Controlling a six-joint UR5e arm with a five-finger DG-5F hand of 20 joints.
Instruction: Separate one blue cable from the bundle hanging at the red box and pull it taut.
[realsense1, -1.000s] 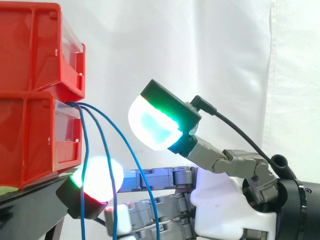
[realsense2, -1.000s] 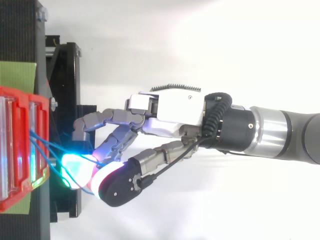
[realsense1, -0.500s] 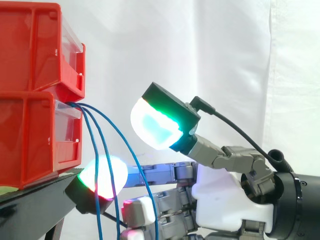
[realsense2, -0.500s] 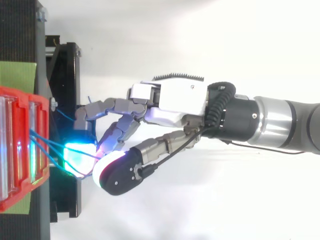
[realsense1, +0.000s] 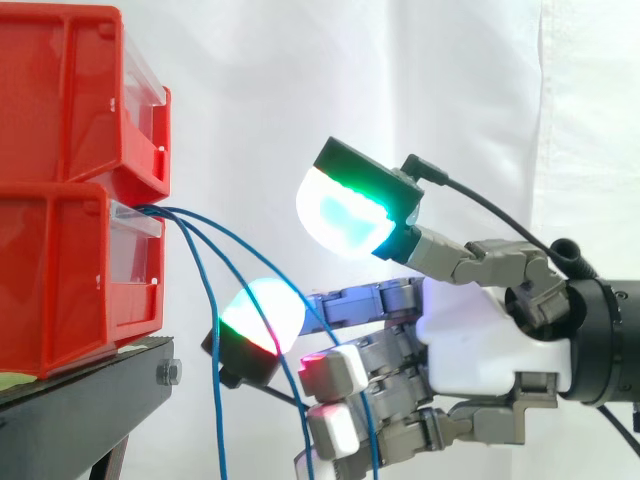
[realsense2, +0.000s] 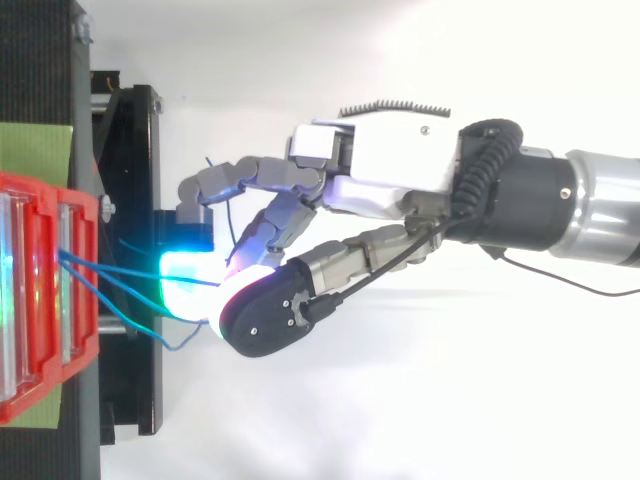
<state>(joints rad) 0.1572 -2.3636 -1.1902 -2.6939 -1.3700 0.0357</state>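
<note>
Beside red box (realsense1: 70, 270), blue cables (realsense1: 219, 430) cross hand (realsense1: 480, 340).

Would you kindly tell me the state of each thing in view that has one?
Red bins: stacked on the black stand.
Blue cables: hanging in slack curves from the lower bin, none taut.
Hand: among the cables, clear of the bins, grip unclear.

2 bins (realsense1: 70, 270) sit stacked on the stand (realsense1: 100, 385) at left. Cables (realsense1: 208, 295) hang from the lower one, with the robot hand (realsense1: 480, 340) just right of them.
</note>
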